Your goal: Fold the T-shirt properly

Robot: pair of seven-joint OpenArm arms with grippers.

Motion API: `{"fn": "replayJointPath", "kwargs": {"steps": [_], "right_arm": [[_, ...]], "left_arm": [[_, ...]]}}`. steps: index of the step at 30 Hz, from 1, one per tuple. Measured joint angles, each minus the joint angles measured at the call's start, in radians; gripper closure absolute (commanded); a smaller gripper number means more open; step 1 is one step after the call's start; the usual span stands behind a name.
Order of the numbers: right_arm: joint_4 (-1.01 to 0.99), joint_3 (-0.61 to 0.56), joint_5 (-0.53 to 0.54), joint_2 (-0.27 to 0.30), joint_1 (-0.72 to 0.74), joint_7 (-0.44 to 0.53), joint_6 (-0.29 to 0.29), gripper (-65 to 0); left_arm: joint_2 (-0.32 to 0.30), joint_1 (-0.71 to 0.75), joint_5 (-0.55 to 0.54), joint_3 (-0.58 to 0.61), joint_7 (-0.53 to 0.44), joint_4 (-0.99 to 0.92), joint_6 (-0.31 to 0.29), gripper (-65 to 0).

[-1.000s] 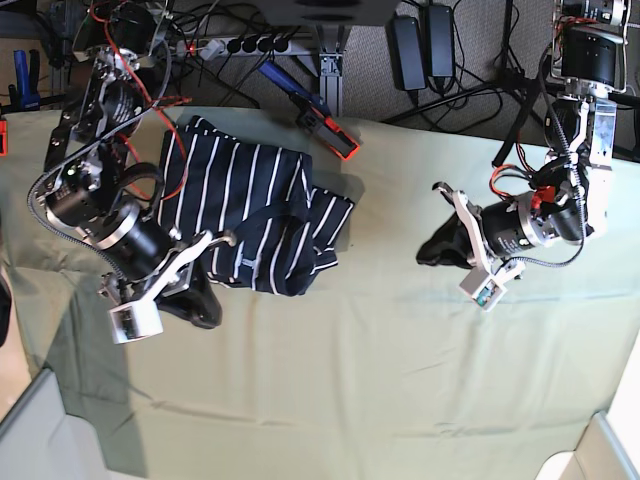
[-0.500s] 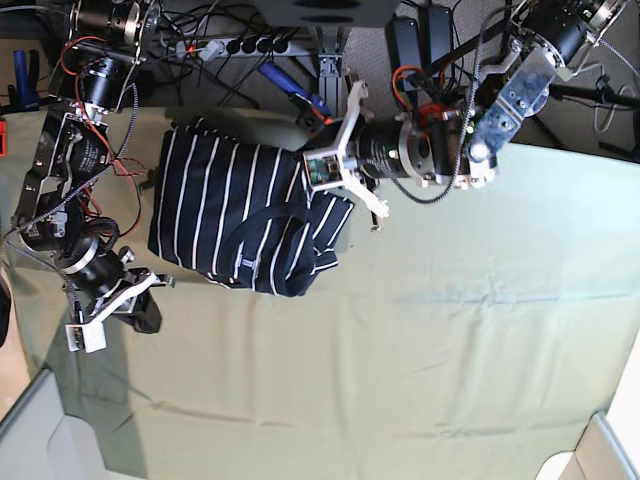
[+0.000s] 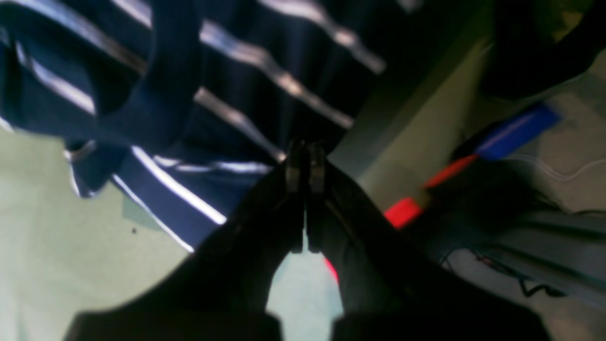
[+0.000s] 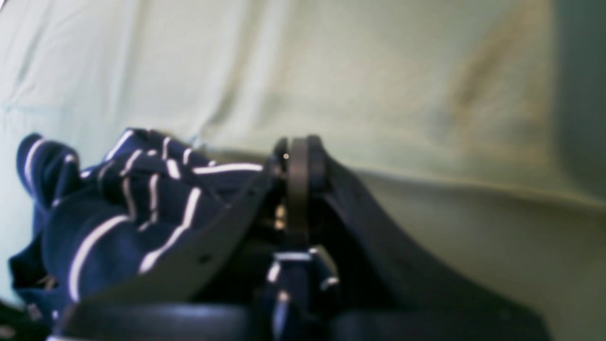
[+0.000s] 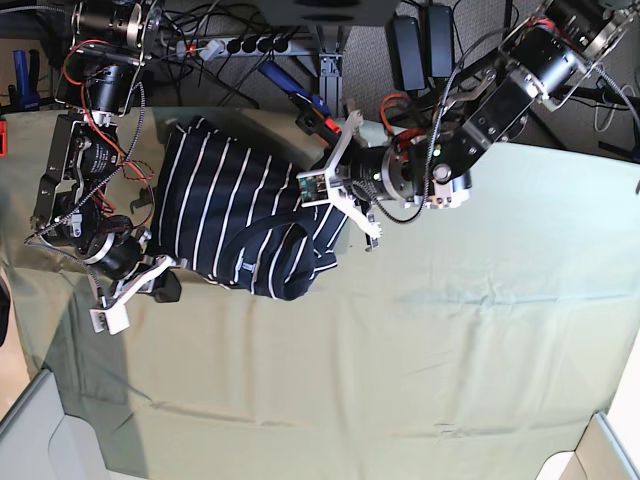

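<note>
1. My left gripper (image 3: pixel 305 163) has its jaws pressed together at the T-shirt (image 3: pixel 227 90) hem.
2. The striped cloth lies by the bench (image 3: pixel 66 246) edge.
3. A red-and-blue tool (image 3: pixel 473 161) is beyond the edge.

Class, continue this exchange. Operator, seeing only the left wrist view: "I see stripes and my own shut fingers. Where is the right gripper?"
Observer: The right gripper is at the shirt's opposite side, on the base view's left.
Operator: Open or shut?
Observer: Shut. Its fingers meet in the right wrist view.
Operator: How does the shirt lie overall?
Observer: As a rumpled, partly folded bundle on the far left part of the cloth.
</note>
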Motion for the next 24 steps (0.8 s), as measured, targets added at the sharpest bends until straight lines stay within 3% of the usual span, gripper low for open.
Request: {"fn": "replayJointPath", "kwargs": {"steps": [6, 11, 16, 24], "right_arm": [[0.000, -0.069, 0.005, -0.001, 0.000, -0.106, 0.000, 0.0], [0.002, -0.069, 0.046, 0.017, -0.026, -0.117, 0.000, 0.0], [0.011, -0.069, 0.152, 0.040, -0.093, -0.146, 0.000, 0.0], [0.105, -0.069, 0.224, 0.044, -0.224, -0.160, 0.000, 0.0]], "left_arm": [[0.023, -0.061, -0.014, 0.001, -0.016, -0.114, 0.002, 0.0], [0.022, -0.105, -0.039, 0.003, -0.052, -0.191, -0.001, 0.0], [0.006, -0.140, -0.037, 0.005, -0.087, -0.237, -0.012, 0.0], [-0.032, -0.261, 0.038, 0.005, -0.014, -0.259, -0.008, 0.0]]}}
